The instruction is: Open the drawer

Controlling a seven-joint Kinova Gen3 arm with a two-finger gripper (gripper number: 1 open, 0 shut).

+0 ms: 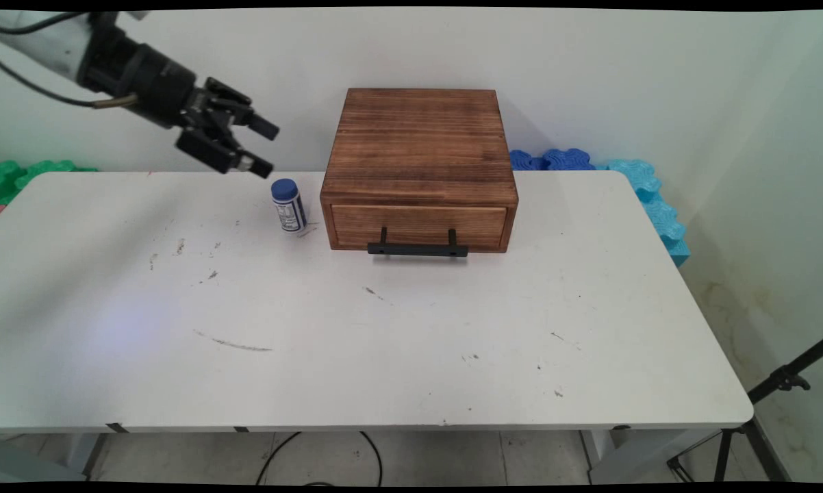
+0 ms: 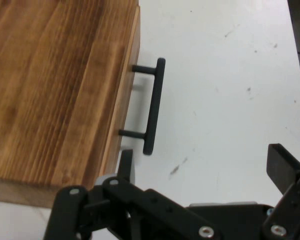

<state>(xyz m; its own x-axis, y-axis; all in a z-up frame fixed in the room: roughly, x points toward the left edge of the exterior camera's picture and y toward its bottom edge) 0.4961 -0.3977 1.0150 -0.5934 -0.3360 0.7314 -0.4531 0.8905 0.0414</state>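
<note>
My black gripper (image 1: pixel 266 146) hangs open in the air at the upper left, above the table's far edge, with nothing between its fingers. Just below and to the right of it a small white bottle with a blue cap (image 1: pixel 288 205) stands upright on the table. Right of the bottle sits a brown wooden box (image 1: pixel 420 147) with one shut drawer and a black bar handle (image 1: pixel 417 250). In the hand view the box's top (image 2: pixel 50 90) fills the left side, its handle (image 2: pixel 152 107) juts out, and my gripper (image 2: pixel 202 167) stands open over white table.
The white table (image 1: pixel 384 342) carries scuff marks. Green foam pieces (image 1: pixel 21 174) lie behind its far left corner, blue foam pieces (image 1: pixel 610 171) behind its far right. A black tripod leg (image 1: pixel 761 404) stands at the lower right.
</note>
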